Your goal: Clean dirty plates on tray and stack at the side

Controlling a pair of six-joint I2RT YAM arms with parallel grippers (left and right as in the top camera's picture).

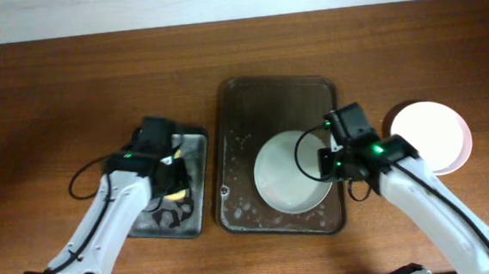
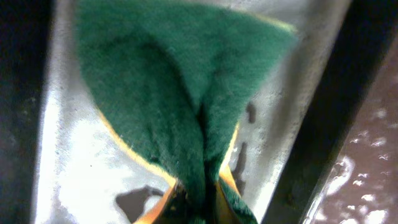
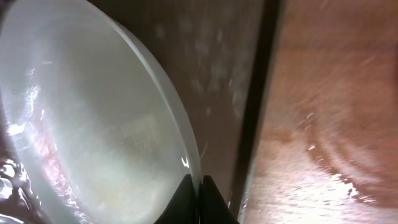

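Looks like they're on the last one. Only one plate (image 1: 286, 173) is left in the tray (image 1: 268, 105), sitting toward its front right corner in a bit of sudsy water. The right hand (image 3: 199, 190) is clamped on that plate's rim, on the side nearest the tray's right edge. From above it looks pretty white, though the wrist view shows a faint pinkish tinge, so I can't say it's fully clean.

A stack (image 1: 430, 133) sits on the bench (image 1: 52, 99) just right of the tray. I'd guess two plates, but can't really tell.

Left of the tray, the left hand (image 1: 171, 178) hangs over the small tray (image 1: 195, 147), and it looks pinched shut on the green sponge (image 2: 180, 93).

What's left, I reckon: maybe another wipe, then this plate goes on the stack.
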